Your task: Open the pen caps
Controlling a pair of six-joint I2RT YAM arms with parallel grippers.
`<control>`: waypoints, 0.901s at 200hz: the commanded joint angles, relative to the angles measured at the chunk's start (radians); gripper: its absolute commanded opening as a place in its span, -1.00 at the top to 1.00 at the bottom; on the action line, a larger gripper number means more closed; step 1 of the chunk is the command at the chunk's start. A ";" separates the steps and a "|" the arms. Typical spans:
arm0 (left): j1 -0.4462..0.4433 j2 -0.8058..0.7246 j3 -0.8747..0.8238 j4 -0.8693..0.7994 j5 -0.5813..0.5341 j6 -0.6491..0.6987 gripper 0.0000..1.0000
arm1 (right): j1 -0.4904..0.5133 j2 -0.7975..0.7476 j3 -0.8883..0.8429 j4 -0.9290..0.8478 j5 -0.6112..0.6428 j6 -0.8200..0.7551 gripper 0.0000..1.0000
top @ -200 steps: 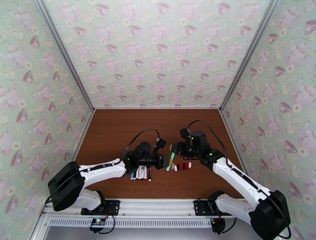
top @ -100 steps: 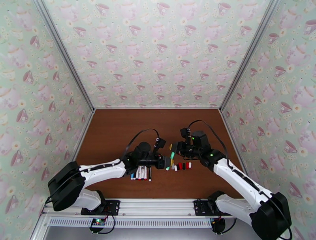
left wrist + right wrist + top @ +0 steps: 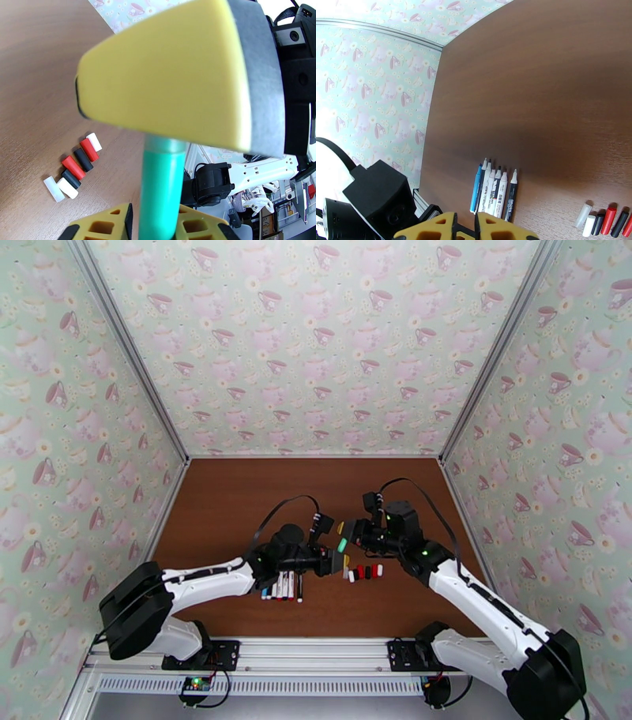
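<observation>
The green pen (image 3: 161, 185) is held above the desk (image 3: 553, 79) between both arms, so that one end can be steadied while the other is pulled. Its barrel is flanked closely by the yellow fingers of the left gripper (image 3: 154, 225), which seems to be closed on it. Its upper end is hidden behind a broad yellow pad (image 3: 166, 75) of the right gripper (image 3: 476, 228). That gripper's fingers are seen drawn almost together in the right wrist view, and it is judged to be pinched on that end, where the cap would sit. The cap itself cannot be made out.

The other pens (image 3: 493, 191) are laid side by side on the desk beneath the left arm, their nibs apparently bare. The loose pen caps (image 3: 73, 167) are set apart in a short row of white, black and red, just to the right of them. By this sorting, finished pens are kept clear of the working space. The green pen is judged to be the last one to be opened.
</observation>
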 commanded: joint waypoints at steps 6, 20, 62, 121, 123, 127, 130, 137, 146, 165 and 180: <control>0.001 0.021 0.033 -0.003 -0.032 -0.003 0.45 | 0.017 0.001 -0.001 0.021 -0.012 0.013 0.80; 0.001 0.020 0.034 -0.011 -0.032 -0.002 0.48 | 0.027 0.013 0.006 0.014 -0.008 0.007 0.80; 0.001 0.005 0.045 -0.066 -0.048 0.013 0.67 | 0.055 0.036 0.029 -0.044 0.064 -0.030 0.80; -0.007 -0.021 0.023 -0.132 -0.057 0.043 0.94 | 0.056 0.020 0.044 -0.045 0.127 0.010 0.86; -0.006 -0.022 0.020 -0.128 -0.053 0.042 0.94 | 0.055 0.020 0.045 -0.041 0.123 0.009 0.85; -0.005 -0.024 0.012 -0.113 -0.040 0.037 0.93 | 0.056 0.020 0.049 -0.036 0.117 0.004 0.86; -0.004 -0.027 0.007 -0.101 -0.029 0.033 0.93 | 0.056 0.020 0.051 -0.032 0.109 0.000 0.86; -0.001 -0.032 -0.005 -0.069 0.000 0.021 0.93 | 0.051 0.019 0.059 -0.023 0.086 -0.016 0.87; 0.004 -0.038 -0.017 -0.034 0.041 0.004 0.92 | 0.045 0.017 0.069 -0.013 0.054 -0.034 0.87; 0.012 -0.056 -0.022 0.008 0.127 -0.016 0.92 | 0.031 0.004 0.088 0.021 -0.005 -0.053 0.87; 0.015 -0.077 -0.028 0.017 0.160 -0.023 0.93 | 0.022 -0.007 0.101 0.034 -0.031 -0.060 0.88</control>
